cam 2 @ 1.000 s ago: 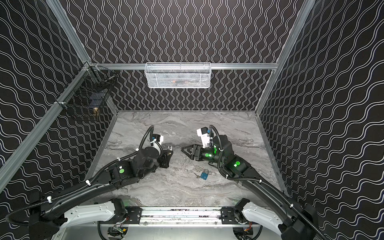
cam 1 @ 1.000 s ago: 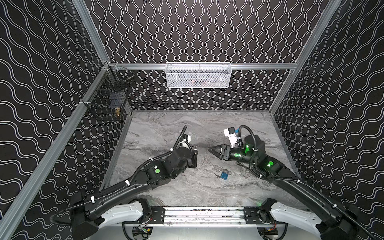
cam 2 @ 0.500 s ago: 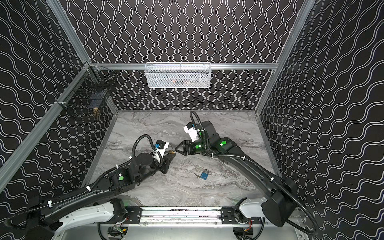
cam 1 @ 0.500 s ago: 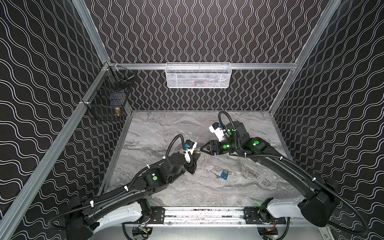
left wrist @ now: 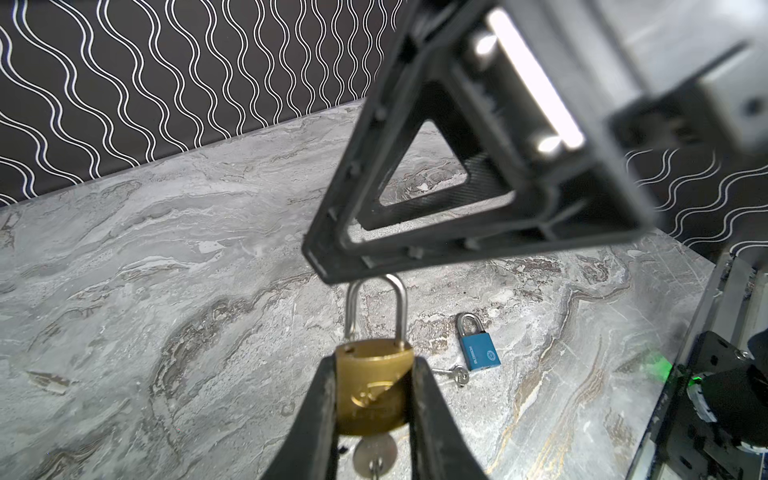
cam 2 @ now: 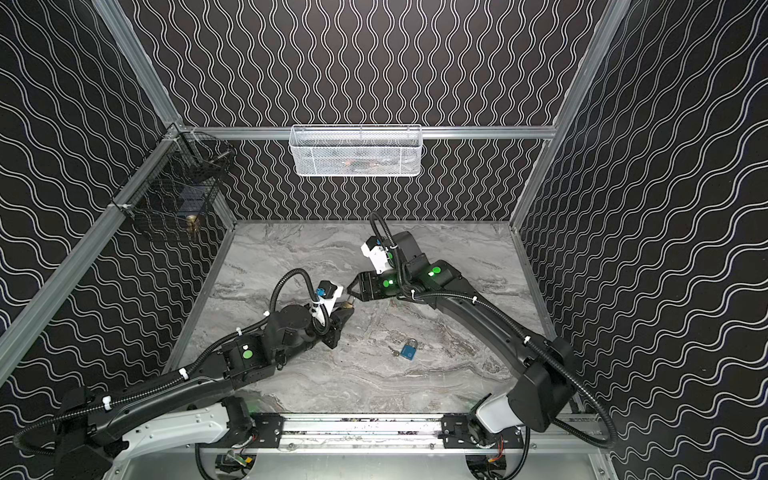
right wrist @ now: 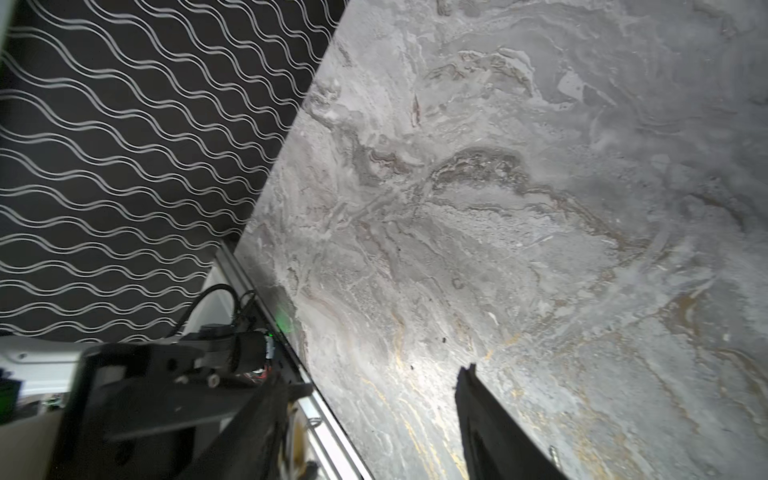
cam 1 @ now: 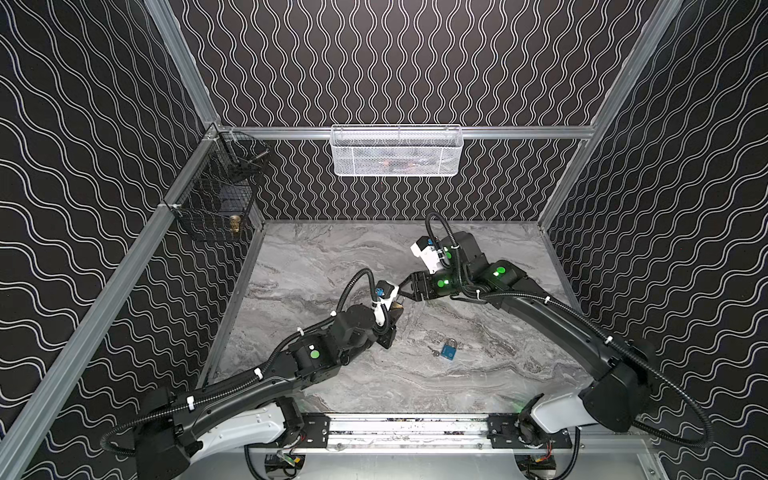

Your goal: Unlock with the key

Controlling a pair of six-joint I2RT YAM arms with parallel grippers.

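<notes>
Left claw (left wrist: 374,362) grips brass padlock (left wrist: 371,384), key (left wrist: 374,454) at its base.

The brass padlock (left wrist: 372,386) is glossy yellow metal, its shackle (left wrist: 400,307) smooth bright steel. The key (left wrist: 374,455) in it is dull silver metal. The blue padlock (left wrist: 478,351) has a satin coat. The worktop (left wrist: 166,270) is matt grey with a marble pattern, perhaps laminate. The jaws look like matt black plastic.

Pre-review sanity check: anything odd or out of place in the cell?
Brass lock in the left fingers: one shackle leg sits clear of its hole, so it looks already open, key inserted. A blue lock lies on the table, second key beside it. No damage.
</notes>
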